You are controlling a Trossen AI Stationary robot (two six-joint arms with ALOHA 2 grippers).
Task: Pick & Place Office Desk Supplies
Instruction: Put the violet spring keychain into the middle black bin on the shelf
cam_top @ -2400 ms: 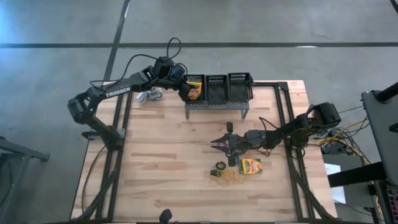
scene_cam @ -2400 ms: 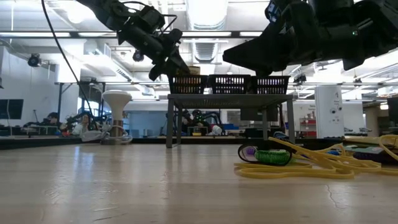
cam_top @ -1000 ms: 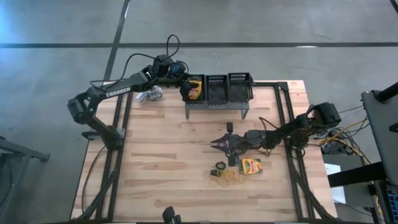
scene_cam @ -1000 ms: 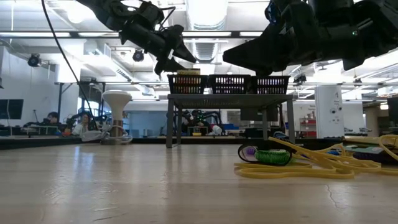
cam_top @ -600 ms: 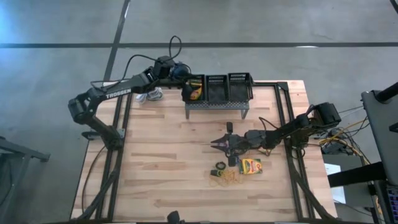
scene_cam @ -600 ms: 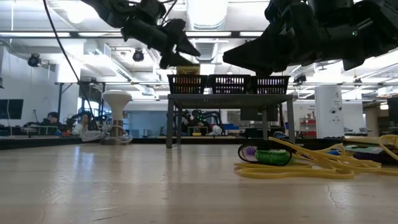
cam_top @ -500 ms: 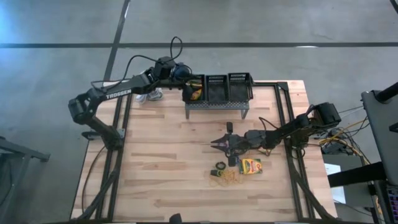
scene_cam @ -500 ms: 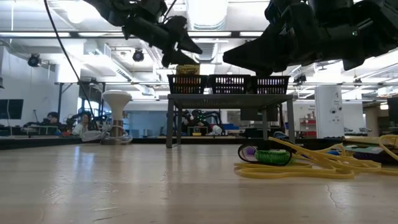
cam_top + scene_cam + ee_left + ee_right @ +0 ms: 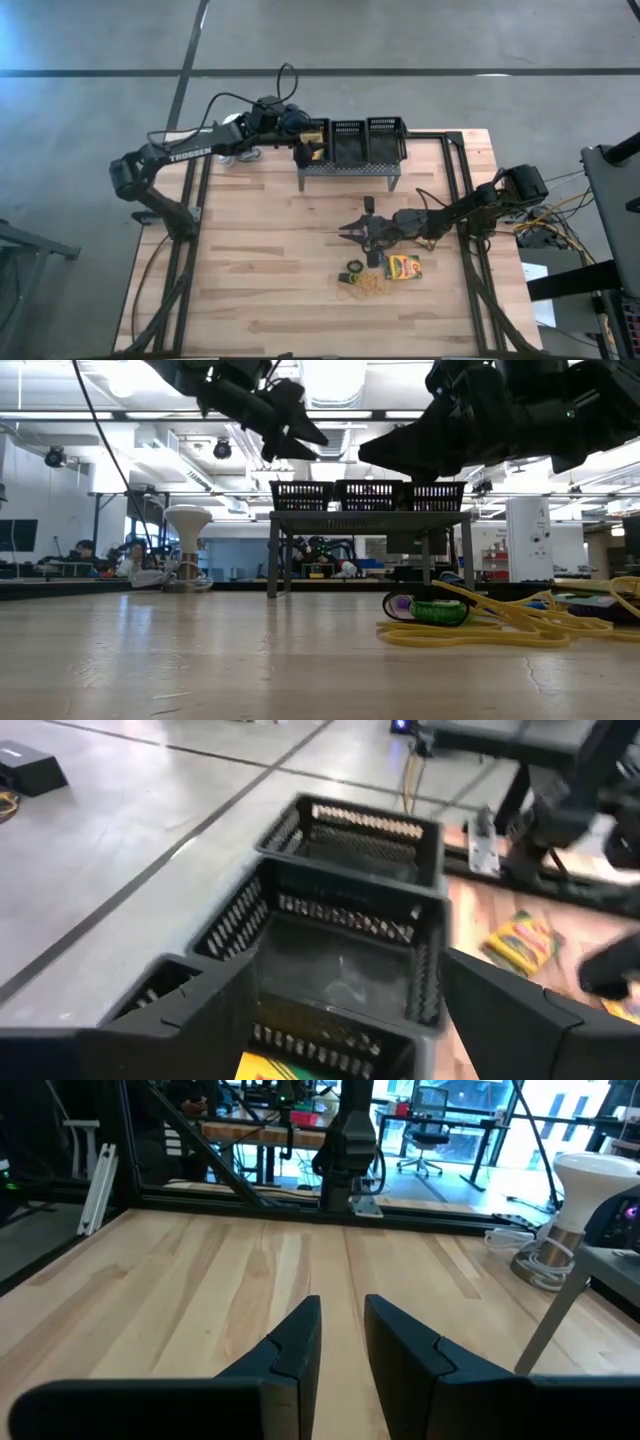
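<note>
Since 2.4 s ago: left gripper (image 9: 303, 150) has risen and shifted along the rack, from beside the first bin to above it; crayon box it carried now lies in that bin. Right arm unchanged.

Left gripper: fingers spread wide, holding nothing; hovers over the left end of the black three-bin rack (image 9: 352, 147) at the table's far edge. In the low view it hangs clear above the rack top (image 9: 288, 428).

Crayon box in bin (image 9: 315, 137): yellow, inside the leftmost compartment; only a yellow corner shows in the left wrist view (image 9: 285, 1069). Long axis cannot tell.

Right gripper (image 9: 345, 230): mid-table, above the wood, fingers close together with a narrow gap, empty (image 9: 340, 1330). Points toward the table's left side.

Second crayon box (image 9: 403, 267): flat on the table, near the right gripper, on its near side. Long axis runs left-right across the table.

Just beside it: black and green elastic rings (image 9: 353, 268) and a tangle of yellow rubber bands (image 9: 366, 286), touching the tabletop.
</note>
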